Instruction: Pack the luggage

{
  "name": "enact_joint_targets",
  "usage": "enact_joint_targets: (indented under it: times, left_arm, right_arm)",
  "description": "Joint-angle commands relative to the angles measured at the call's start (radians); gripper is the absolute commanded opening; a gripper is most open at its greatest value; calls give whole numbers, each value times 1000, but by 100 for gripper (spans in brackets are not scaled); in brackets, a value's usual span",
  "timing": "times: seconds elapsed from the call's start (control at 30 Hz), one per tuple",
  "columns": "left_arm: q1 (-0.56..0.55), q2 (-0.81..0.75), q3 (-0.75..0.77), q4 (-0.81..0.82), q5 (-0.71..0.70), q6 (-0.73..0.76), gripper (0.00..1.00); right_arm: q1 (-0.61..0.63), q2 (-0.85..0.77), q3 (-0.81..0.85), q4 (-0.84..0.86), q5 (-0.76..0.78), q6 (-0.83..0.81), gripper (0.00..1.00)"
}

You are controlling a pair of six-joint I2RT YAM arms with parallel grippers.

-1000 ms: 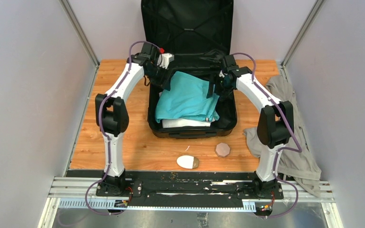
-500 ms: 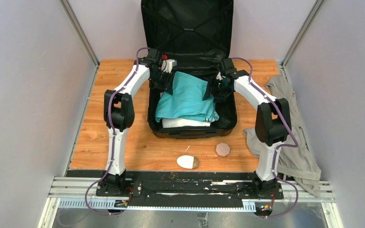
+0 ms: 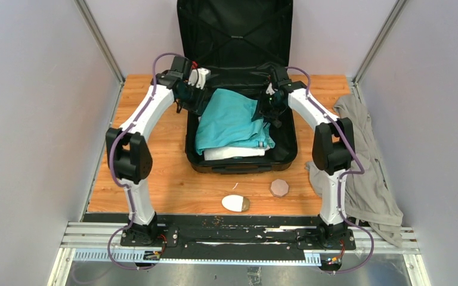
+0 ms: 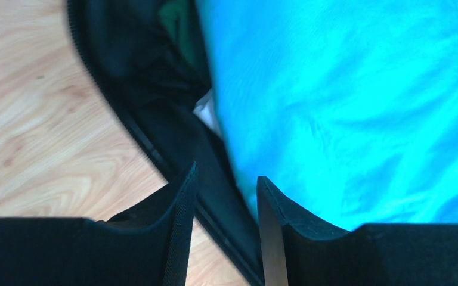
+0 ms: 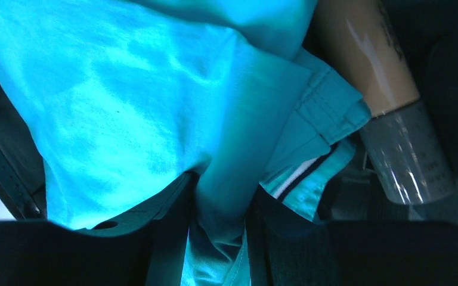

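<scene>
Teal cloth was seen filling most of the lower shell of the luggage, which lay open at the far middle of the wooden table with its lid stood upright against the far wall. The teal garment was spread over a folded white garment, whose near edge showed beneath it.

The right gripper was partly open around a fold of the teal garment at its right side. A beige tube with a clear cap lay just beside that fold, inside the case. The left gripper was held over the left rim of the luggage with its fingers moderately parted. Only the black rim was seen in the gap, and nothing was gripped.

The step in hand was judged to be the settling of the teal garment into the case. For the next move, the fold would need to be laid flat, with the tube kept from being dragged along.

Packing was judged unfinished: a grey garment lay on the right of the table, outside the case.
</scene>
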Motion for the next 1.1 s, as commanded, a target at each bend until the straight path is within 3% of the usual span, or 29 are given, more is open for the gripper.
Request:
enact_joint_targets:
  times: [0.0, 0.17, 0.23, 0.33, 0.5, 0.7, 0.93, 1.07]
  left_arm:
    - [-8, -84, -80, 51, -136, 24, 0]
    - [-8, -70, -159, 57, -61, 8, 0]
    - [-9, -79, -178, 61, 22, 4, 0]
    - [-24, -97, -167, 61, 100, 19, 10]
    - [-74, -103, -90, 58, 158, 29, 29]
    - [-143, -36, 18, 59, 202, 22, 35]
    - [-203, 114, 44, 60, 179, 43, 36]
    - [-202, 166, -2, 60, 125, 62, 36]
  right_arm:
    - [49, 80, 114, 34, -10, -40, 40]
    - [51, 120, 170, -33, -11, -55, 40]
    - [51, 84, 133, -68, 24, -66, 52]
    - [43, -62, -13, -71, 124, -70, 70]
    - [40, -381, -247, -65, 269, -80, 88]
    - [81, -682, -490, -126, 327, -77, 92]
    - [359, -889, -868, -58, 456, 8, 95]
    - [418, -934, -1007, -23, 513, 71, 95]
